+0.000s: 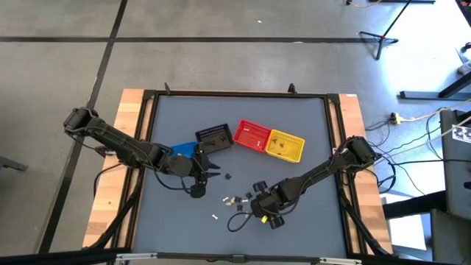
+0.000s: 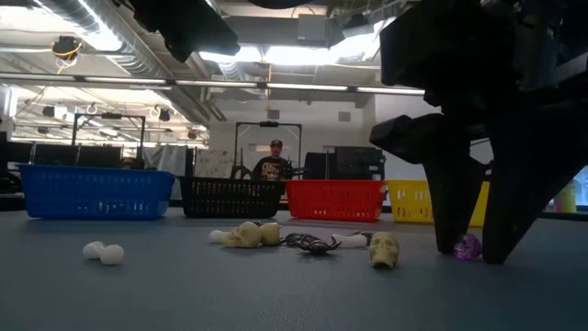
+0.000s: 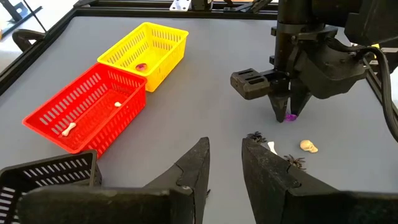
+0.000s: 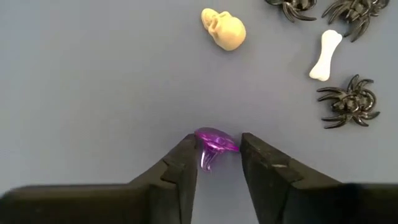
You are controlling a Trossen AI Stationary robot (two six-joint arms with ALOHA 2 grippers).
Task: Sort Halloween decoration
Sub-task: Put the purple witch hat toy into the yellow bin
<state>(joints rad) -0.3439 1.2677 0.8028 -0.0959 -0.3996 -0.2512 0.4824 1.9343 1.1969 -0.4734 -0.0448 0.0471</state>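
The right gripper (image 4: pixel 216 163) has its fingers around a purple trinket (image 4: pixel 214 144) on the grey table (image 1: pixel 309 125), touching it on both sides, near the cream skull (image 4: pixel 224 29). The left gripper (image 3: pixel 224 163) hangs half open and empty, beside the black basket (image 1: pixel 214 137). A person (image 2: pixel 273 164) stands in the room behind

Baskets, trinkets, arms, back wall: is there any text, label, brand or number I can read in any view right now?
None can be read.
Blue basket, black basket, red basket, yellow basket: plain mesh, no labels seen.
Skull, bone, purple trinket between the right gripper fingers: no markings.
Tag at the high view's right edge: black-and-white pattern, too small to read.
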